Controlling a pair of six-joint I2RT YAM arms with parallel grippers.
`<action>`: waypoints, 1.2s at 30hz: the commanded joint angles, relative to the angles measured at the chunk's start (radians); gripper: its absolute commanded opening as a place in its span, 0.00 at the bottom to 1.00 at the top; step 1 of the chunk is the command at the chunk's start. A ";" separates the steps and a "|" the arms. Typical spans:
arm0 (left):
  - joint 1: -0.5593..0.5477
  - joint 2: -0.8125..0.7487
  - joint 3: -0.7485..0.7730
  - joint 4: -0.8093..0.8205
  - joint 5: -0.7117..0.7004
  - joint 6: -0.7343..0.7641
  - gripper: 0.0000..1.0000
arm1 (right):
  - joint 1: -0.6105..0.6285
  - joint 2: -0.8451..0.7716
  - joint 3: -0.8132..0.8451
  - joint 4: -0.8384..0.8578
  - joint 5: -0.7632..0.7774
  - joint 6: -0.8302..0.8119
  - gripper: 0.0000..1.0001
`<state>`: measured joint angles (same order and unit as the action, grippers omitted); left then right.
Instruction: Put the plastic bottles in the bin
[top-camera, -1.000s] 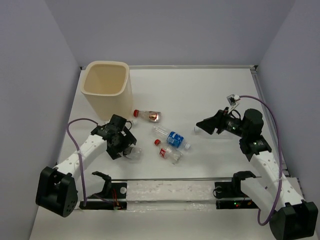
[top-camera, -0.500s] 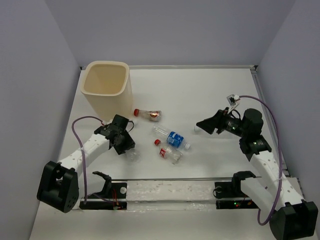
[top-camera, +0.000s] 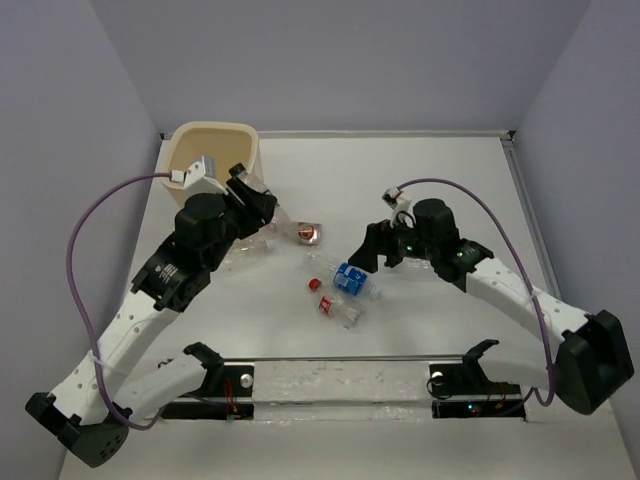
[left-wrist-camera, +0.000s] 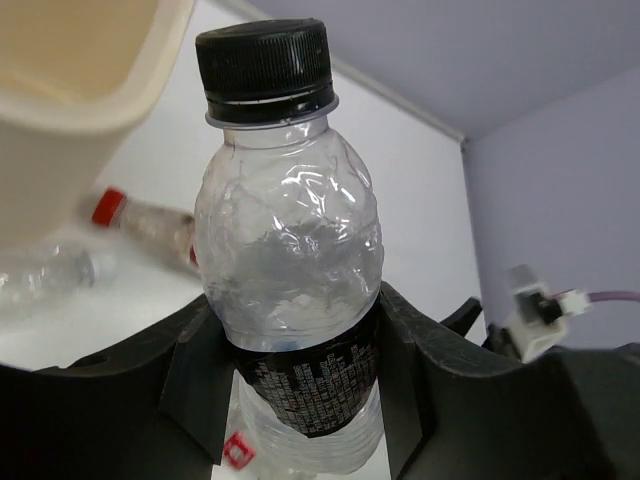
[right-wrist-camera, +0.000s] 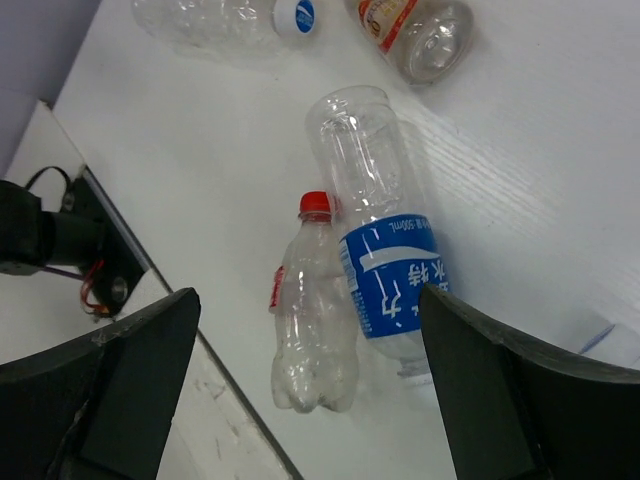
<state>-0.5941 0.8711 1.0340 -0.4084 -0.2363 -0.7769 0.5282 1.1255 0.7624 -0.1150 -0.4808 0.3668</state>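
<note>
Blue-labelled bottle (right-wrist-camera: 380, 240) shows white Chinese characters; black-capped bottle (left-wrist-camera: 288, 260) wears black label.

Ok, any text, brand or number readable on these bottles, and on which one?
Nothing can be quoted with confidence.
On the blue-label bottle: large white characters, upside down in the right wrist view, plus fine print; not legible.
On the black-capped bottle: black label with fine white print, too small to read.
On the red-capped bottle beside the blue one: sliver of red label, unreadable.
On the white cap: blue logo, blurred.
</note>
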 joint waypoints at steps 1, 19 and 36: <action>0.000 0.087 0.142 0.238 -0.147 0.164 0.47 | 0.081 0.138 0.147 -0.032 0.157 -0.158 0.96; 0.350 0.515 0.446 0.470 -0.328 0.387 0.48 | 0.259 0.597 0.495 -0.206 0.223 -0.519 0.99; 0.369 0.569 0.336 0.591 -0.374 0.461 0.84 | 0.268 0.686 0.494 -0.144 0.401 -0.494 0.73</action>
<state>-0.2272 1.4933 1.3754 0.1165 -0.6106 -0.3119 0.7929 1.8019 1.2324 -0.3012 -0.1085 -0.1261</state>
